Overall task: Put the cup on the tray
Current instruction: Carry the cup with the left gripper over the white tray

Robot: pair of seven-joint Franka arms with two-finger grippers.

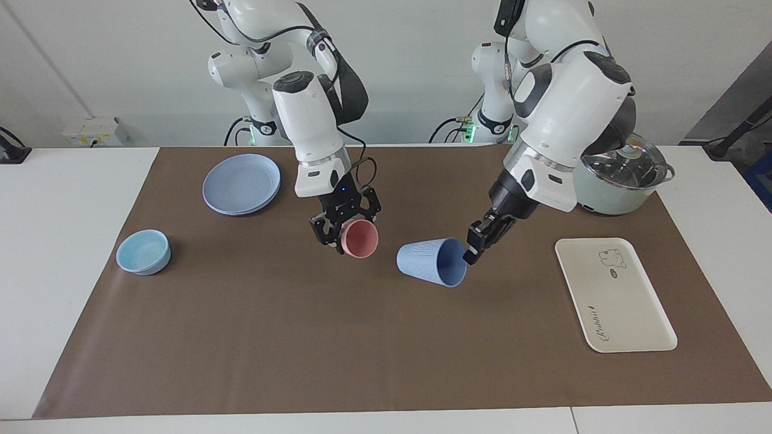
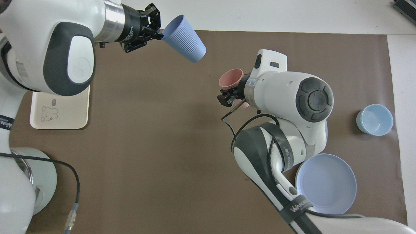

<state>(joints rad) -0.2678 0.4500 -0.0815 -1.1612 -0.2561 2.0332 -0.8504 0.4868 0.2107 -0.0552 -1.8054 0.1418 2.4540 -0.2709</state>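
The periwinkle-blue cup (image 1: 425, 260) (image 2: 185, 40) hangs tipped on its side above the middle of the brown mat, mouth toward the left arm's end. My left gripper (image 1: 472, 244) (image 2: 159, 32) is shut on its rim. The cream tray (image 1: 615, 295) (image 2: 70, 113) with the bear drawing lies flat at the left arm's end of the mat, partly covered by my left arm in the overhead view. My right gripper (image 1: 338, 232) (image 2: 232, 97) is shut on a salmon-pink cup (image 1: 360, 239) (image 2: 230, 79), also held tilted above the mat, beside the blue cup.
A round blue plate (image 1: 241, 182) (image 2: 325, 183) lies near the right arm's base. A light-blue bowl (image 1: 143, 251) (image 2: 374, 119) stands at the right arm's end of the mat. A pale green pot with a glass lid (image 1: 624, 181) (image 2: 35, 175) stands nearer to the robots than the tray.
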